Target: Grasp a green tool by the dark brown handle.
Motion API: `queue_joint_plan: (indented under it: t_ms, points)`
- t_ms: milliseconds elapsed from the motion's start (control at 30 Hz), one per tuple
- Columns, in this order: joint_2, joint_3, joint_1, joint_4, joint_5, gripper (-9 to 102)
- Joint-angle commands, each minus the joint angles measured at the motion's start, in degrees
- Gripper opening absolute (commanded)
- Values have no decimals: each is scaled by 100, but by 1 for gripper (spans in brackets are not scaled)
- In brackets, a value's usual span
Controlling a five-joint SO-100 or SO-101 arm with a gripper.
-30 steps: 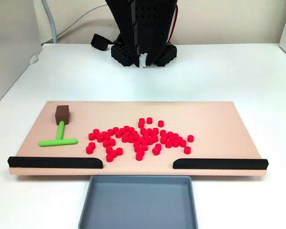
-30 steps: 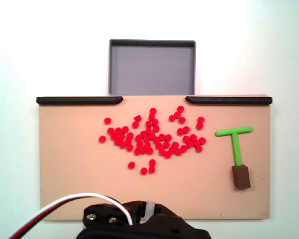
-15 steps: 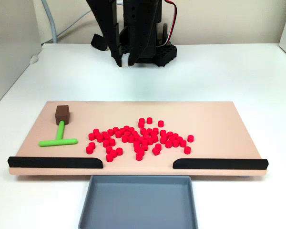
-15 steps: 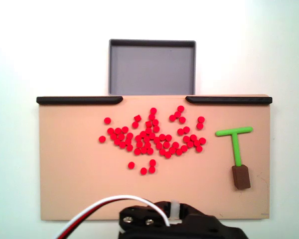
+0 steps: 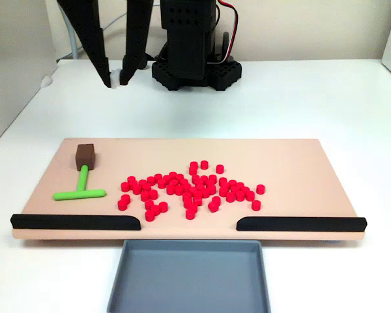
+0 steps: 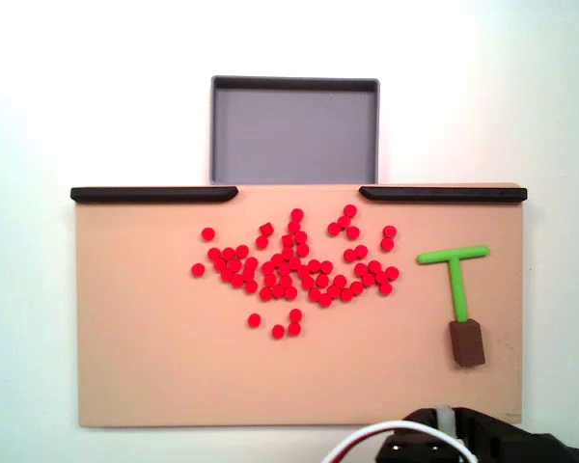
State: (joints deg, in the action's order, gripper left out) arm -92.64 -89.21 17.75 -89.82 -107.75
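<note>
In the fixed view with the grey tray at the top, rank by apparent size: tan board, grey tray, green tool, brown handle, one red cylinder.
1. tan board
2. grey tray
3. green tool
4. dark brown handle
5. a red cylinder

No near ties; all lie at similar depth.

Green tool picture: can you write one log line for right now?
hand: closed, above table behind board | green tool: flat on board, untouched | dark brown handle: free

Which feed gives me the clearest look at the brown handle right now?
Either fixed view works, but the top-down one shows the dark brown handle best: its outline and the join to the green tool are plain. The front-facing fixed view shows the handle as a cube, unobstructed, with the closed gripper behind it.
</note>
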Motion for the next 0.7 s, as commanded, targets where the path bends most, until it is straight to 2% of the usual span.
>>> queue_joint_plan:
  t_ms: [0, 267, 667]
  points:
    - [35, 176, 193, 185, -193, 0]
    - [325, 176, 369, 501, -352, 0]
    - [703, 185, 703, 668, -1301, 0]
